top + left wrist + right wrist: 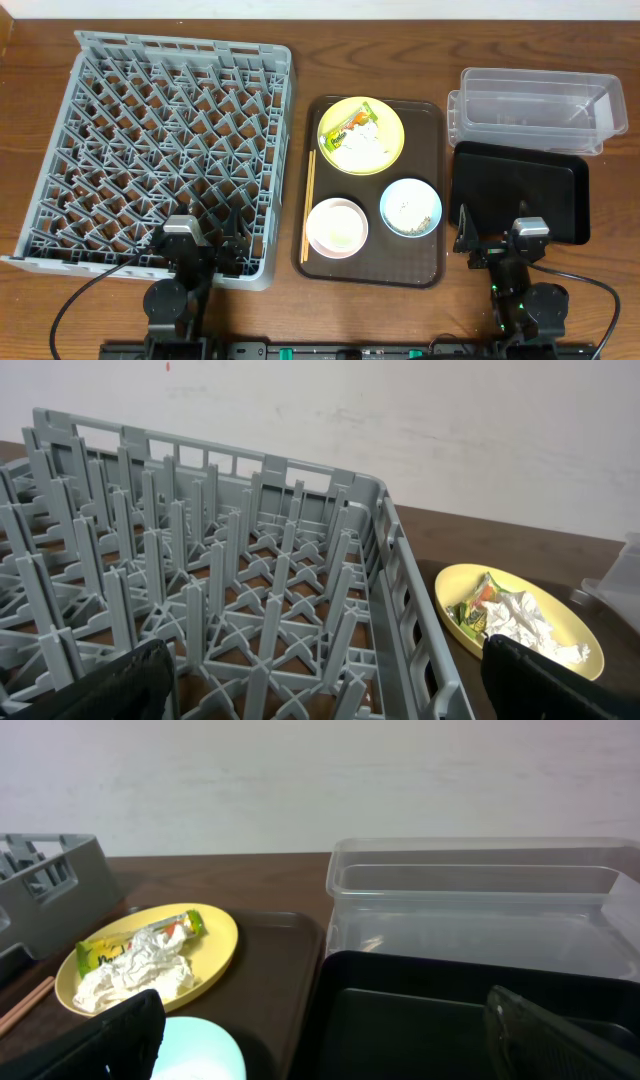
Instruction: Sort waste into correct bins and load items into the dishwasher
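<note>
Both spread wide and empty at the near edge of the table [40, 300]: your left gripper [207, 247] by dish rack [150, 150] for loading, right gripper [497, 243] by black tray [530, 175] for waste

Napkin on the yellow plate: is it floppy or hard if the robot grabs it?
Probably floppy: the napkin is crumpled, so it should squash when squeezed. It looks light, so a push would likely slide it across the yellow plate.
</note>
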